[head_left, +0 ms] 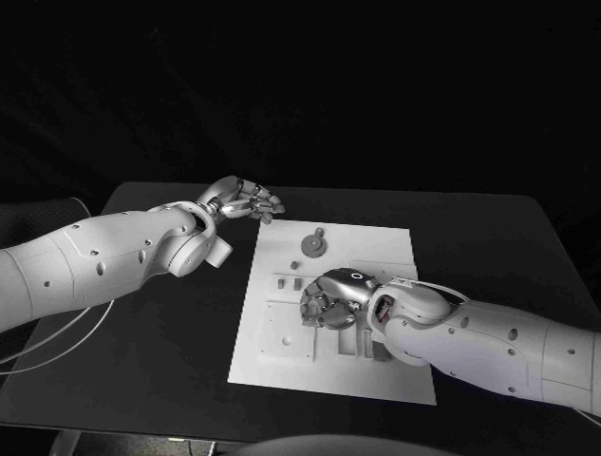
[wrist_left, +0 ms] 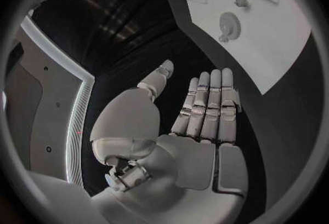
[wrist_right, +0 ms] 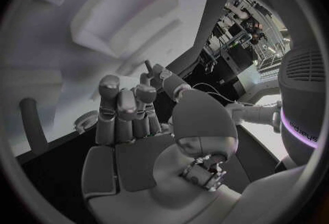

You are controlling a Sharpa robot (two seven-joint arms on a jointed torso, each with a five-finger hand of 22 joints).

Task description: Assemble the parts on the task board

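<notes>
The task board lies mid-table, a gear on its far end.

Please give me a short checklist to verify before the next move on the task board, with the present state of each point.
1. Left hand free: ok, fingers straight and apart, nothing in it.
2. Left hand away from the task board: ok, it hovers over the black table beside the board's far corner.
3. Right hand over the work area: ok, it is above the middle of the board.
4. Right hand holds a part: cannot tell, its fingers curl down and hide what is under them.
5. Gear position: ok, it lies on the board's far part, untouched.
6. Board flat on the table: ok.
</notes>
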